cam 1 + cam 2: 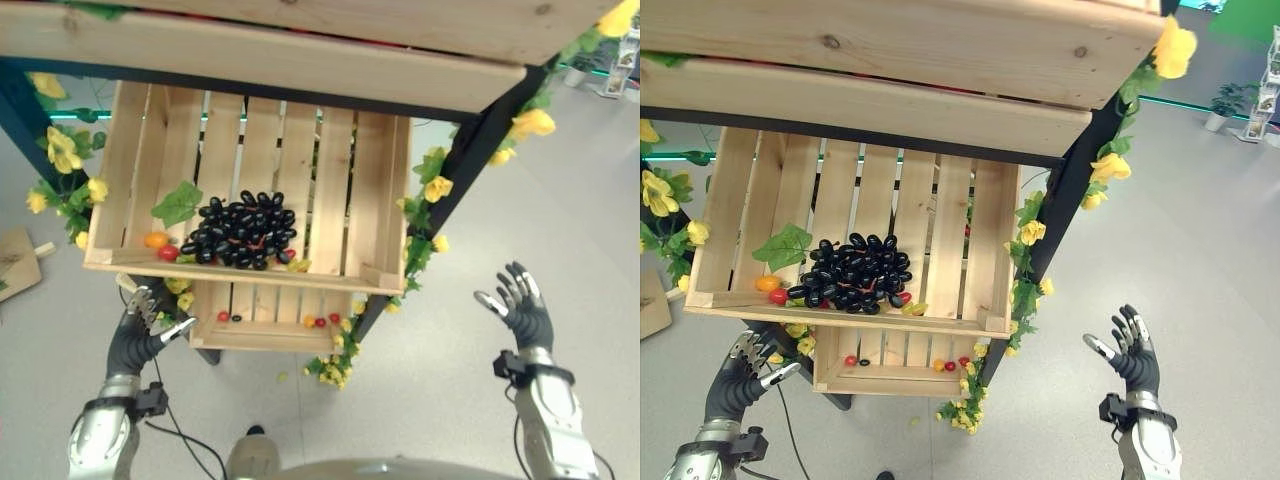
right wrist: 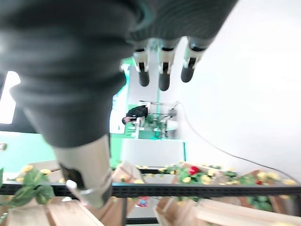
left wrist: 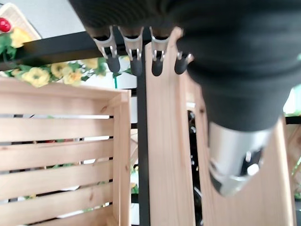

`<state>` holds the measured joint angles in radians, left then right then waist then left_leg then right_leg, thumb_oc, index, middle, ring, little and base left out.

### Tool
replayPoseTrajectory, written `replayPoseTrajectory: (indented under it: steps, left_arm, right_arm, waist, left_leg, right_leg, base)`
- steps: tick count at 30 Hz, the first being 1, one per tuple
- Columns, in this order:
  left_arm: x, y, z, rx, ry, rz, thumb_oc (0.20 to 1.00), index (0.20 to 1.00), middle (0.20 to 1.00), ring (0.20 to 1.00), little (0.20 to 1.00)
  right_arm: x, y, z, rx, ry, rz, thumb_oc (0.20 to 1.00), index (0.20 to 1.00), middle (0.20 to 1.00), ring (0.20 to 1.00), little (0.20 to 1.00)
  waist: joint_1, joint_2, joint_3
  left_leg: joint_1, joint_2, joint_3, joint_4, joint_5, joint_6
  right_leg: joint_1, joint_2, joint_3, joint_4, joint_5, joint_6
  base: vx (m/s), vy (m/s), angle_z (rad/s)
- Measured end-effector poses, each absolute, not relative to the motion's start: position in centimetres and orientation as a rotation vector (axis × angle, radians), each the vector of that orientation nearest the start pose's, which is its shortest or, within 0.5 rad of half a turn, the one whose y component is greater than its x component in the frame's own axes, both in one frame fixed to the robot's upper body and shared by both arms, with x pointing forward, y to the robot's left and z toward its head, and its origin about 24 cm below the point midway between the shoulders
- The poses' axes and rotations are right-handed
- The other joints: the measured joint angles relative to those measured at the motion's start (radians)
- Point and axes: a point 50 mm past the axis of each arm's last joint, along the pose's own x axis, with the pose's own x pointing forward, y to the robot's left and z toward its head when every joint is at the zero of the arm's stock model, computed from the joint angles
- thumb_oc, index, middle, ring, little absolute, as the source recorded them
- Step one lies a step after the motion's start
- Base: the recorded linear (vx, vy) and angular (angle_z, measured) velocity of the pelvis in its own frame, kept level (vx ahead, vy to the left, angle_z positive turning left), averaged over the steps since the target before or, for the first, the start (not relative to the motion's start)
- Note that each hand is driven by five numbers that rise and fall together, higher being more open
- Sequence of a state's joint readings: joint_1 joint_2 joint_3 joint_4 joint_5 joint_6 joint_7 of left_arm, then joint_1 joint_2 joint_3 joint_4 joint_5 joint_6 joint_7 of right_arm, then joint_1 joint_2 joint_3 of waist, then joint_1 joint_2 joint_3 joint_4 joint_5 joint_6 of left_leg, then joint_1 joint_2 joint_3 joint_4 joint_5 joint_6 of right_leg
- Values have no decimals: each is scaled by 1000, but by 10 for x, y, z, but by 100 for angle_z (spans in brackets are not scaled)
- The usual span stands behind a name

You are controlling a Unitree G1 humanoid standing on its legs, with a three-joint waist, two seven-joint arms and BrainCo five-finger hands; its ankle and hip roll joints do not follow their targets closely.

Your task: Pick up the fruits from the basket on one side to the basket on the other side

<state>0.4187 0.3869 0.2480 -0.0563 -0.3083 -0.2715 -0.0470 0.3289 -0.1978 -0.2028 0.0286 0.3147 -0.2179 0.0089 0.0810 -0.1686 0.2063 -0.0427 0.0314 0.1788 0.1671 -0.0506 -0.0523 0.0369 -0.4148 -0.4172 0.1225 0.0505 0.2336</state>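
Left eye view, my left hand (image 1: 143,325) loosely open and empty below the crate (image 1: 130,170) front edge, black grapes (image 1: 240,230) piled inside with an orange fruit (image 1: 155,240) and a red one (image 1: 168,253), lower crate (image 1: 265,335) beneath, yellow flowers (image 1: 65,150) flanking, right hand (image 1: 520,300) spread wide over bare floor (image 1: 590,200).

Two silver-grey forearms rise from the lower corners. The left hand (image 1: 140,325), at seven o'clock, wears a dark ribbed cover over its back and wrist, with a black clamp-like collar below it. The right hand (image 1: 522,305), at four o'clock, matches it. Its silver fingers (image 2: 162,66) end in dark rounded tips, each with a bright metal link above the tip.
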Motion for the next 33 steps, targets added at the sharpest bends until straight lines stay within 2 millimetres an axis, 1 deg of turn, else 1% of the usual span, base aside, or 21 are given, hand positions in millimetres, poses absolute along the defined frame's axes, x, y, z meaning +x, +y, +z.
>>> replayPoseTrajectory:
  steps: [1, 2, 4, 9, 12, 14, 16, 18, 19, 20, 21, 22, 23, 24, 25, 26, 27, 29, 30, 31, 33]
  left_arm:
    - [153, 290, 40, 176, 6, 241, 1000, 1000, 1000, 1000, 1000]
    - [149, 290, 39, 175, 9, 259, 1000, 1000, 1000, 1000, 1000]
    - [141, 292, 36, 187, 36, 275, 1000, 1000, 1000, 1000, 1000]
    - [143, 292, 37, 183, 25, 282, 1000, 1000, 1000, 1000, 1000]
    - [140, 292, 34, 171, 33, 315, 1000, 1000, 1000, 1000, 1000]
    - [139, 291, 33, 165, 35, 325, 1000, 1000, 1000, 1000, 1000]
    - [145, 287, 29, 144, 36, 315, 1000, 1000, 1000, 1000, 1000]
    - [159, 276, 24, 87, 16, 317, 1000, 1000, 1000, 1000, 1000]
    - [163, 274, 23, 75, 13, 318, 1000, 1000, 1000, 1000, 1000]
    - [165, 277, 29, 97, -4, 312, 1000, 1000, 1000, 1000, 1000]
    - [165, 279, 34, 115, -22, 306, 1000, 1000, 1000, 1000, 1000]
    - [172, 278, 45, 141, -67, 278, 1000, 1000, 1000, 1000, 1000]
    - [172, 274, 41, 112, -69, 283, 1000, 1000, 1000, 1000, 1000]
    - [163, 257, 26, 27, -32, 298, 1000, 1000, 1000, 1000, 1000]
    - [162, 252, 25, 7, -33, 294, 1000, 1000, 1000, 1000, 1000]
    - [157, 248, 20, -10, -13, 297, 1000, 1000, 1000, 1000, 1000]
    - [156, 243, 19, -16, -6, 277, 1000, 1000, 1000, 1000, 1000]
    - [158, 243, 21, -10, -14, 266, 1000, 1000, 1000, 1000, 1000]
    - [162, 241, 23, -14, -28, 258, 1000, 1000, 1000, 1000, 1000]
    - [170, 237, 26, -23, -52, 240, 1000, 1000, 1000, 1000, 1000]
    - [173, 237, 29, -16, -64, 229, 1000, 1000, 1000, 1000, 1000]
  right_arm:
    - [163, -258, 6, 46, 75, -309, 1000, 1000, 1000, 1000, 1000]
    - [156, -260, 6, 36, 86, -314, 1000, 1000, 1000, 1000, 1000]
    - [149, -260, 1, 33, 114, -305, 1000, 1000, 1000, 1000, 1000]
    - [159, -257, 6, 36, 86, -276, 1000, 1000, 1000, 1000, 1000]
    - [166, -258, 11, -1, 64, -256, 1000, 1000, 1000, 1000, 1000]
    - [166, -259, 12, -25, 67, -253, 1000, 1000, 1000, 1000, 1000]
    - [167, -261, 13, -45, 65, -262, 1000, 1000, 1000, 1000, 1000]
    - [174, -266, 20, -95, 46, -272, 1000, 1000, 1000, 1000, 1000]
    - [178, -265, 22, -102, 37, -268, 1000, 1000, 1000, 1000, 1000]
    - [185, -256, 24, -103, 20, -228, 1000, 1000, 1000, 1000, 1000]
    - [188, -252, 25, -103, 14, -213, 1000, 1000, 1000, 1000, 1000]
    - [188, -250, 23, -103, 23, -207, 1000, 1000, 1000, 1000, 1000]
    - [187, -254, 21, -118, 36, -209, 1000, 1000, 1000, 1000, 1000]
    - [190, -261, 30, -164, 17, -198, 1000, 1000, 1000, 1000, 1000]
    - [188, -263, 31, -174, 15, -200, 1000, 1000, 1000, 1000, 1000]
    - [188, -264, 30, -185, 25, -194, 1000, 1000, 1000, 1000, 1000]
    - [187, -268, 31, -211, 34, -186, 1000, 1000, 1000, 1000, 1000]
    - [187, -272, 34, -224, 25, -199, 1000, 1000, 1000, 1000, 1000]
    - [191, -274, 39, -236, 5, -204, 1000, 1000, 1000, 1000, 1000]
    - [190, -278, 42, -260, 3, -206, 1000, 1000, 1000, 1000, 1000]
    - [190, -281, 43, -273, 4, -209, 1000, 1000, 1000, 1000, 1000]
  waist:
    - [-15, -6, -3]
    - [-27, 6, 6]
    - [-42, 14, 9]
    - [-39, 16, 10]
    - [-34, 32, 9]
    - [-34, 36, 9]
    - [-42, 69, 9]
    - [-23, 153, -5]
    - [-20, 158, -14]
    - [-5, 143, -11]
    - [-2, 119, -6]
    - [29, 58, -12]
    - [64, 62, -14]
    - [64, 127, -23]
    - [44, 128, -24]
    - [57, 143, -29]
    - [55, 171, -31]
    - [33, 182, -21]
    - [42, 197, -17]
    - [13, 204, -15]
    - [19, 210, -17]
  left_leg:
    - [-5, -2, 8, 34, -5, 2]
    - [-23, -12, 36, 103, -57, 27]
    - [-16, -21, 37, 94, -72, 31]
    - [17, -27, 36, 50, -59, 38]
    - [61, -30, 1, -27, -29, 44]
    - [64, -31, -14, -51, -15, 37]
    - [55, -19, -49, -59, -3, 31]
    - [6, 24, -109, -40, -6, 3]
    - [-9, 18, -128, -29, 1, -15]
    - [-33, 29, -134, -22, 18, -37]
    - [-48, 20, -157, -12, 24, -69]
    - [-49, 0, -152, -19, 33, -94]
    - [-36, 15, -131, -29, 32, -104]
    - [-42, 59, -146, -33, 46, -108]
    - [-35, 60, -157, -43, 53, -107]
    - [-34, 66, -168, -51, 69, -94]
    - [-40, 89, -189, -68, 93, -103]
    - [-48, 102, -216, -90, 120, -115]
    - [-73, 110, -249, -101, 159, -131]
    - [-109, 116, -274, -124, 187, -135]
    - [-112, 123, -291, -185, 219, -79]
  right_leg:
    - [3, -2, 0, -3, -7, 0]
    - [16, -8, 2, -2, -16, 10]
    - [26, -7, 31, -4, -14, 21]
    - [0, 2, 24, 42, 9, 10]
    - [-56, -7, 22, 128, 7, 11]
    - [-41, -6, 27, 108, -3, 11]
    - [-40, -24, 46, 96, 10, 5]
    - [-32, -147, 51, 6, 42, 1]
    - [-18, -157, 49, -43, 50, 12]
    - [9, -154, 49, -133, 86, -31]
    - [37, -136, 65, -127, 121, -26]
    - [60, -124, 34, -102, 80, 26]
    - [35, -120, 27, -93, 48, 27]
    - [73, -65, 31, -86, 26, 21]
    - [84, -64, 29, -83, -1, 25]
    - [100, -53, 25, -74, -24, 26]
    - [106, -24, 7, -51, -50, 25]
    - [118, -4, -5, -42, -73, 27]
    - [111, 16, -23, -23, -86, 25]
    - [104, 29, -59, -7, -111, 25]
    - [76, 41, -64, 39, -129, 15]
  base:
    - [2, 49, 30]
    - [11, 32, 17]
    - [13, 21, 3]
    - [2, 9, -18]
    - [-2, -44, -19]
    - [-42, -239, 16]
    - [-85, -233, 35]
    - [-91, -248, 42]
    - [-57, -285, 51]
    - [-31, -317, 55]
    - [-22, -429, 85]
    - [-20, -306, 38]
    - [-74, -307, 28]
    - [-156, -285, 11]
    - [-131, -207, 63]
    - [-162, -170, 73]
    - [-227, -155, 71]
    - [-358, -201, 75]
    - [-396, -228, 108]
    - [-380, -215, 104]
    - [-246, -128, 61]
